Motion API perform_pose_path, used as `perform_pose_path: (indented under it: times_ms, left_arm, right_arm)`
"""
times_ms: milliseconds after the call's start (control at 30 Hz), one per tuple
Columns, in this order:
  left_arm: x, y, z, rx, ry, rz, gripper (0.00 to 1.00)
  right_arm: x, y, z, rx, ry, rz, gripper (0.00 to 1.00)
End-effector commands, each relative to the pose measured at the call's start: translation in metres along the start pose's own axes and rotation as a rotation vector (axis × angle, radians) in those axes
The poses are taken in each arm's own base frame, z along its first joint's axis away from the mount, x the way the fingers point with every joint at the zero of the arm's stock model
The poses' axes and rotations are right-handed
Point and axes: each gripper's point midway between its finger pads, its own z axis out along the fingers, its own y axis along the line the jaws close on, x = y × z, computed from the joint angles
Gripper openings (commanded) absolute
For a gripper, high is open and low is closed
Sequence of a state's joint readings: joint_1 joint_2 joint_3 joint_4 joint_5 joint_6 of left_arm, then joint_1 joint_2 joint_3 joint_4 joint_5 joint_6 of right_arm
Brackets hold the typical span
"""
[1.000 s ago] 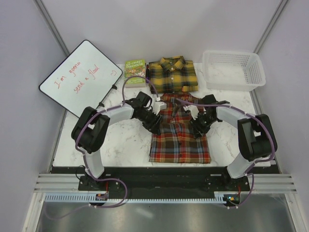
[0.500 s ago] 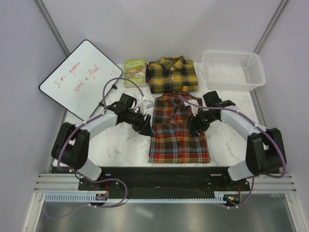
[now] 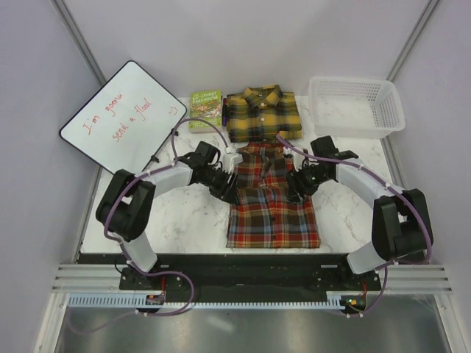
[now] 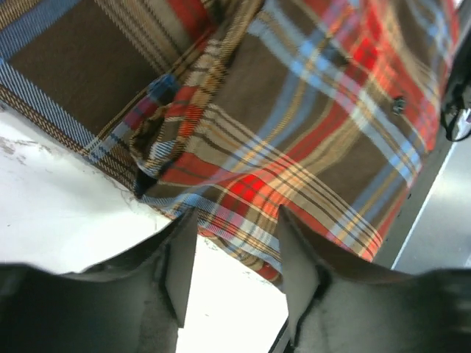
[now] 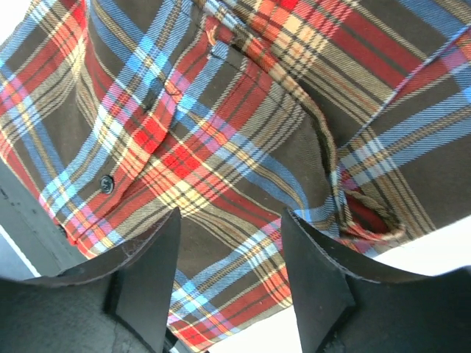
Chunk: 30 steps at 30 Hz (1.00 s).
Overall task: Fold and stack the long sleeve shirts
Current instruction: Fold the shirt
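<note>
The left claw (image 4: 235, 220) hangs released at the nine o'clock edge of the red-brown shirt (image 3: 272, 213), and the right claw (image 5: 229, 217) is released at three. That shirt lies mid-tabletop, partly folded and unstacked. The yellow shirt (image 3: 262, 114) sits folded at twelve. The marbled tabletop (image 3: 191, 217) also carries a whiteboard (image 3: 121, 118), book (image 3: 206, 109) and basket (image 3: 390, 118), between pale walls.

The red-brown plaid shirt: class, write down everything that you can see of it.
The shirt is soft woven plaid by its look: red and brown with blue and yellow lines, dark buttons down the front. It lies flat on the marble table, buttons up, folded to a narrow rectangle, collar end toward the yellow shirt. The left tool and right tool stand open over its side edges; whether they touch it cannot be told.
</note>
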<state>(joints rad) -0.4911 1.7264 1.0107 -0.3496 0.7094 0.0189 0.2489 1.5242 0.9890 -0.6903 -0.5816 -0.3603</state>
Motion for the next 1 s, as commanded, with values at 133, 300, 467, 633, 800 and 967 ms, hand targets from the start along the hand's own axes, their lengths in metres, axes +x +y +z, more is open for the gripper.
perform_pose_path:
  times_ms: [133,300,467,633,800,967]
  left_arm:
    - [-0.008,0.024,0.015,-0.079,0.03,-0.056,0.28]
    - [-0.012,0.008,0.002,-0.004,-0.004,-0.043,0.24]
    - [-0.018,-0.012,-0.027,0.07,-0.086,-0.014,0.27]
    - [-0.011,-0.038,-0.04,0.163,-0.123,-0.128,0.39]
    - [-0.007,-0.048,-0.061,0.272,-0.273,-0.268,0.42]
    - [0.016,-0.064,-0.081,0.325,-0.336,-0.392,0.5]
  right_arm:
    - [-0.019,0.055,-0.007,-0.144,-0.124,-0.234,0.51]
    - [0.003,0.107,0.01,-0.169,-0.118,-0.537,0.32]
    - [0.041,0.107,0.036,-0.201,0.015,-0.544,0.26]
    - [0.046,0.107,0.062,-0.194,0.123,-0.513,0.26]
    - [0.057,0.112,0.088,-0.2,0.263,-0.526,0.28]
    - [0.028,0.127,0.087,-0.227,0.196,-0.483,0.38]
